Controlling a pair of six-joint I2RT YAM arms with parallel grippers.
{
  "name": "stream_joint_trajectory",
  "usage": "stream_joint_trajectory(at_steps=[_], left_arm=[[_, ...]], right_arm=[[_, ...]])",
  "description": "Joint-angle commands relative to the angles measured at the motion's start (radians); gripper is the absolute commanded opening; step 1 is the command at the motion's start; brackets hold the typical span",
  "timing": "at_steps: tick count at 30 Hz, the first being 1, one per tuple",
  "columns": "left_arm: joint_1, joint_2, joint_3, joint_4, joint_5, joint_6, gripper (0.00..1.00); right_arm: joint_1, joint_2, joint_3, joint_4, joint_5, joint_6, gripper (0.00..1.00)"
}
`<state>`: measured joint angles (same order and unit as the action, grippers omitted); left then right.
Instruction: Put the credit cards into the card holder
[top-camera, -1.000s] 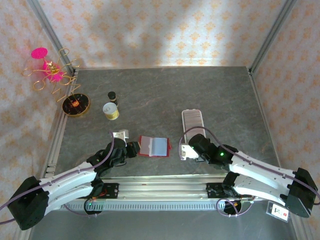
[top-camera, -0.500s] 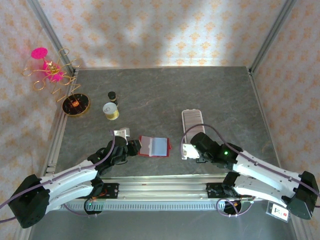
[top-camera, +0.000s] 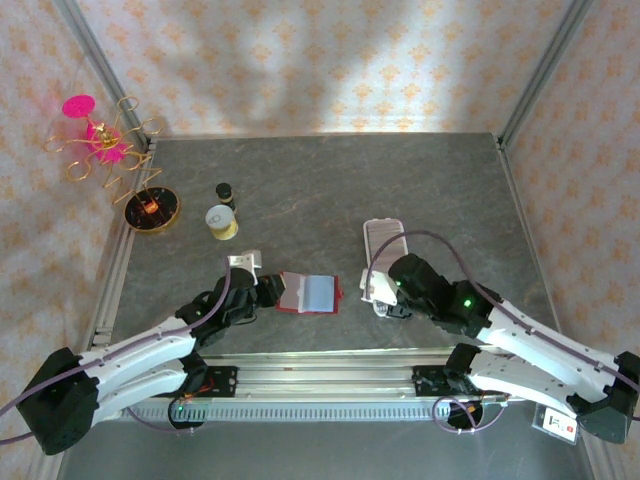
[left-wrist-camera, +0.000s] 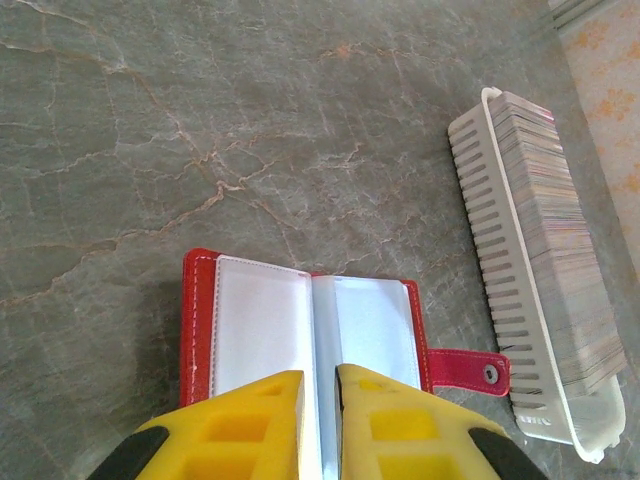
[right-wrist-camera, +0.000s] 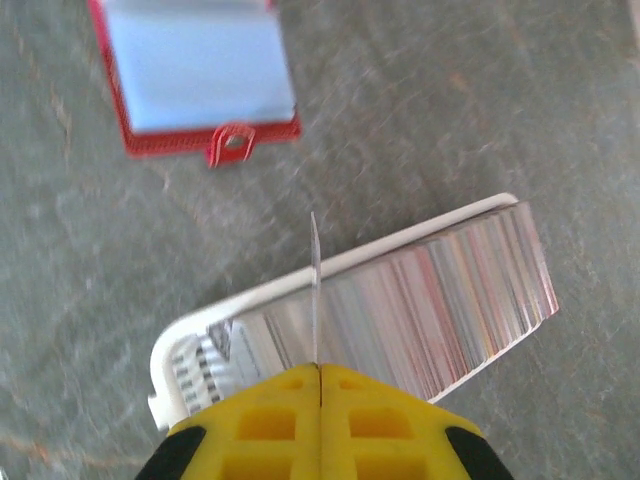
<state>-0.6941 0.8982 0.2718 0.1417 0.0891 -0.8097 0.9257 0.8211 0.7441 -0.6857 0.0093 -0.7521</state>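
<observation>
**Top external.** The card holder (top-camera: 310, 293) lies open near the near edge of the bench (top-camera: 320, 180), about midway along it. The left gripper (top-camera: 272, 293) is at its left side. The right gripper (top-camera: 383, 300) sits to the right of the holder, over the near end of a white rack (top-camera: 385, 238) that runs toward the far edge. A gold wire ornament (top-camera: 105, 150) and 2 small jars (top-camera: 221, 221) stand by the left edge, well apart from the work.

**Left wrist.** The 2 yellow fingers (left-wrist-camera: 240, 425) are almost together and appear to pinch a pale inner leaf of the card holder (left-wrist-camera: 260, 330) at its near edge. The red strap with its snap (left-wrist-camera: 470, 368) points toward the rack (left-wrist-camera: 490, 250), which is packed with credit cards (left-wrist-camera: 555, 250).

**Right wrist.** The fingers (right-wrist-camera: 260, 415) are pressed together on 1 credit card (right-wrist-camera: 314, 270). It is seen edge-on, upright over the rack (right-wrist-camera: 190, 350), with the holder (right-wrist-camera: 195, 70) lying beyond.

**Handling.** The card looks light, thin, stiff and slick, so it is best pinched flat across 1 short end, leaving the other end free to enter a pocket. The holder looks soft and light and would likely slide if pushed. Gripping a leaf beside the fold should steady it.
</observation>
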Motion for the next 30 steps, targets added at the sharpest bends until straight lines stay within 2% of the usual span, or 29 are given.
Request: stream_joint_trajectory(at_steps=[1, 7, 10, 14, 18, 20, 24, 30], left_arm=[[-0.002, 0.018, 0.039, -0.017, -0.003, 0.021, 0.17], [-0.002, 0.052, 0.045, -0.004, -0.001, 0.018, 0.14], [-0.002, 0.072, 0.053, -0.013, -0.006, 0.019, 0.12], [-0.003, 0.099, 0.043, 0.003, -0.021, 0.014, 0.11], [-0.001, 0.145, 0.032, 0.014, -0.03, 0.01, 0.11], [-0.001, 0.167, 0.032, 0.02, -0.013, 0.009, 0.09], [-0.002, 0.192, 0.019, 0.052, 0.016, 0.002, 0.09], [-0.002, 0.203, -0.001, 0.053, -0.011, 0.001, 0.09]], right_arm=[[-0.004, 0.0, 0.045, 0.108, -0.009, 0.218, 0.0], [-0.004, 0.068, 0.083, 0.287, -0.006, 0.565, 0.0], [-0.004, 0.131, 0.132, 0.33, 0.047, 0.744, 0.0], [-0.004, 0.239, 0.17, 0.366, -0.024, 0.973, 0.0], [-0.001, 0.312, 0.093, 0.552, -0.167, 1.227, 0.0], [0.008, 0.337, 0.058, 0.624, -0.165, 1.335, 0.0], [0.068, 0.367, -0.025, 0.787, -0.15, 1.471, 0.0], [0.143, 0.483, -0.028, 0.763, -0.056, 1.58, 0.0]])
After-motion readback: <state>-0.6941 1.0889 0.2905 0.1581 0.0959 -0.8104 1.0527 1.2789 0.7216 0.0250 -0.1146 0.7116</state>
